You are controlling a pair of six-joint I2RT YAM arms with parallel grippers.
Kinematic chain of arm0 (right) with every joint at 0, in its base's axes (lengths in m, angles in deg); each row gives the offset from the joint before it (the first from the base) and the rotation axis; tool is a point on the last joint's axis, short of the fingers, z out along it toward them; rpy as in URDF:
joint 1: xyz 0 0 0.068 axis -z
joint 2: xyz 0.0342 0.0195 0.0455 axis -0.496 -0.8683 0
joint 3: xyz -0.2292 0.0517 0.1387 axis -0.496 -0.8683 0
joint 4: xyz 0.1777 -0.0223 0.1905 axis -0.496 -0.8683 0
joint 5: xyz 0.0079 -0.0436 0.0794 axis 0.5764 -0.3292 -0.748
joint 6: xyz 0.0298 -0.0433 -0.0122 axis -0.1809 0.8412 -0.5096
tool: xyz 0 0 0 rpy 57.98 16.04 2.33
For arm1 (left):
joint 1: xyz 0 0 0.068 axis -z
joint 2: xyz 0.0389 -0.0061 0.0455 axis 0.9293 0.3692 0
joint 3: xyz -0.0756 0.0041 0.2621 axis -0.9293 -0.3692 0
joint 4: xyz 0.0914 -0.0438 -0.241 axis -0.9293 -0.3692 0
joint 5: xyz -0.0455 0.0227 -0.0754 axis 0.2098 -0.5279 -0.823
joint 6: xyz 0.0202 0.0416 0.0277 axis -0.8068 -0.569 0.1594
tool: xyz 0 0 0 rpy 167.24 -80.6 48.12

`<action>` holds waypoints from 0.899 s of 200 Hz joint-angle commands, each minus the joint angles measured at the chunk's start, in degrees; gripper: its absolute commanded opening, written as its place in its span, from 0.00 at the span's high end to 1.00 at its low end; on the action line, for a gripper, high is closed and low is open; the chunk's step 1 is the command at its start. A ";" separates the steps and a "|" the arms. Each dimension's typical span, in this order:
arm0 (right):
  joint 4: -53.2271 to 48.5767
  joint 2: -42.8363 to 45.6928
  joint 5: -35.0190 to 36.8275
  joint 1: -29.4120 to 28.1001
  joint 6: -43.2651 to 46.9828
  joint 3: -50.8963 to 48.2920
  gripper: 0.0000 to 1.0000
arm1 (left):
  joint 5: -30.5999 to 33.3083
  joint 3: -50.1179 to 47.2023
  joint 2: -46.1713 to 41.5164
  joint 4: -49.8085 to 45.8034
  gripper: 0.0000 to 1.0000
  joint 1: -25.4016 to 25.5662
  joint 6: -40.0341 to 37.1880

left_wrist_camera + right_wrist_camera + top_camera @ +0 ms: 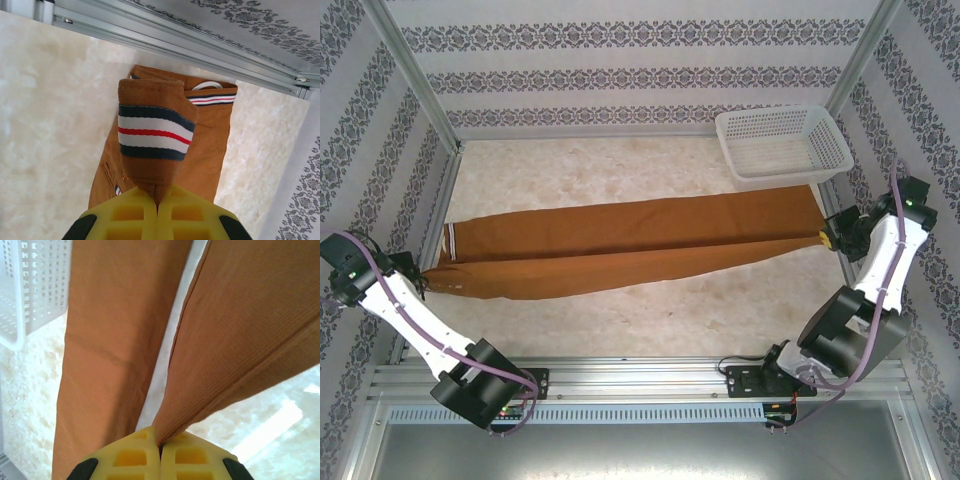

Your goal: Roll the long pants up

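Long pants [630, 245] are laid left-right across the tabletop [620, 330], long axis spanning both arms. Waistband [155, 132] is clamped by left fingers [127, 217]; one leg end is pinched by right fingers [130, 457].

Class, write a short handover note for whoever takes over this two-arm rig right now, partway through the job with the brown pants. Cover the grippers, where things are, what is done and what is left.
Left gripper: shut on the pants at the striped waistband.
Right gripper: shut on the end of one leg; the other leg lies loose beside it.
Pants: stretched lengthwise across the table, waistband on the left, leg ends on the right near the white basket.
Done: pants laid out long, both ends gripped.
Left: no roll started, so all the rolling is to do.
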 commanded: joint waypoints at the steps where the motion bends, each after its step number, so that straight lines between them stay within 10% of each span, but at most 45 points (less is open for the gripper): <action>1: 11.51 -3.86 6.89 0.61 -0.38 4.83 1.00 | 6.12 0.00 0.73 16.91 1.00 -1.43 2.96; 180: -3.27 -38.30 14.59 -8.67 6.60 41.67 1.00 | 6.48 6.19 20.41 32.91 1.00 6.59 7.58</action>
